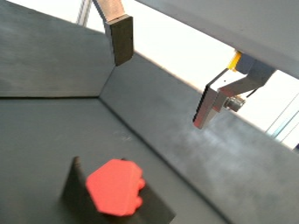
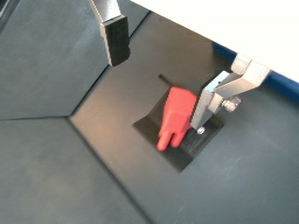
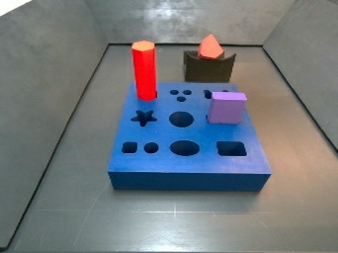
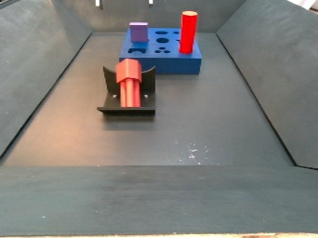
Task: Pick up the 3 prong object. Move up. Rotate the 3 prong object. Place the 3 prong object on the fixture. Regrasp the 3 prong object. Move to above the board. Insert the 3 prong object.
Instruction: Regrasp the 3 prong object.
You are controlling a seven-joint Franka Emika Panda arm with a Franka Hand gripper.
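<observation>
The salmon-red 3 prong object (image 3: 211, 45) rests in the notch of the dark fixture (image 3: 208, 67), behind the blue board (image 3: 185, 148). In a side view it lies lengthwise on the fixture (image 4: 125, 110), its prongs pointing away from the board (image 4: 168, 58). My gripper (image 2: 162, 72) is open and empty, raised above the floor. The 3 prong object (image 2: 176, 116) lies below one finger, not between the two. It also shows on the fixture (image 1: 82, 197) as a red piece (image 1: 117, 186) below my gripper (image 1: 163, 74). The gripper does not show in either side view.
A tall red hexagonal column (image 3: 144, 69) and a purple cube (image 3: 227, 108) stand in the board. Both show again in a side view, the column (image 4: 189, 31) and the cube (image 4: 138, 33). Grey sloping walls enclose the floor.
</observation>
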